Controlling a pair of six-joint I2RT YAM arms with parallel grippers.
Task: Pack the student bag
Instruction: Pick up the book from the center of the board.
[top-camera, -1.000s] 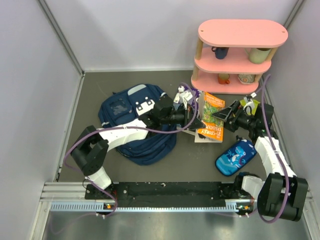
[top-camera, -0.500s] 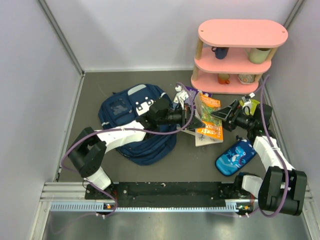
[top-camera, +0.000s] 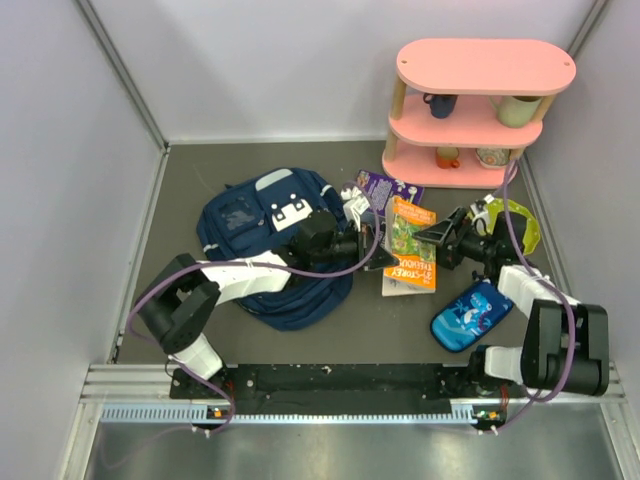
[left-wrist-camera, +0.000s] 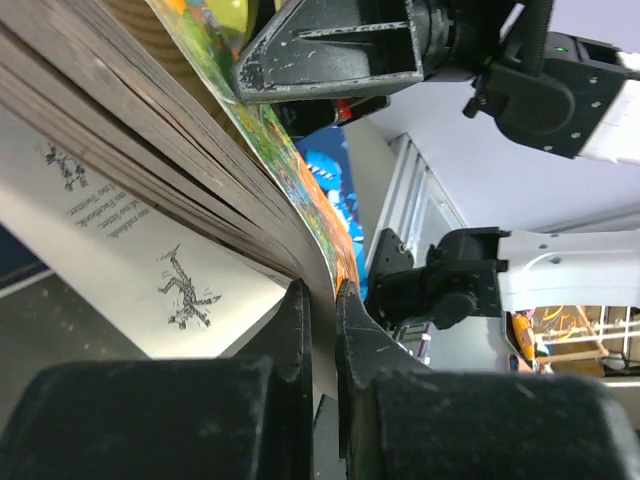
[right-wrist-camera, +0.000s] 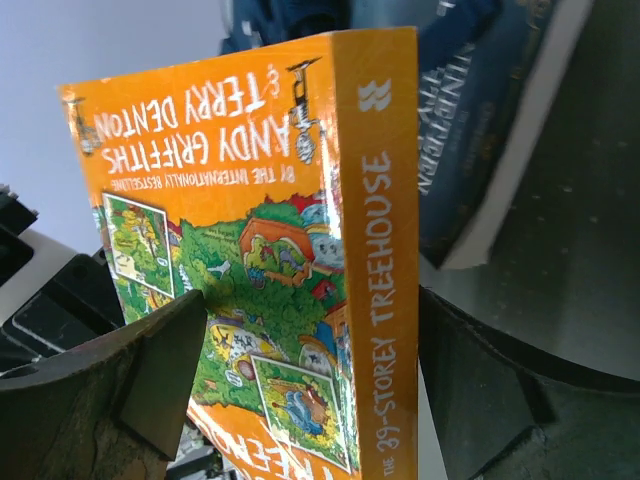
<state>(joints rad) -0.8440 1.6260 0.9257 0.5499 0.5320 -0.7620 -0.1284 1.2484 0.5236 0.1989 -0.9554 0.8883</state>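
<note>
The student bag (top-camera: 262, 248) lies flat on the worktop (top-camera: 330, 165), left of centre in the overhead view. Just right of it, the left end effector (top-camera: 384, 257) pinches the cover edge of the orange book (top-camera: 410, 245). At centre-right, the right end effector (top-camera: 441, 236) is open around its spine.

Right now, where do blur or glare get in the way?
Top external: sharp, evenly lit, soft shadows beside the student bag. Left wrist: the left gripper is a dark blur; the 39-Storey Treehouse book shows crisp page edges. Right wrist: that cover is sharp with slight glare near the authors' names; the right gripper's fingers and the dark book behind are soft.
</note>
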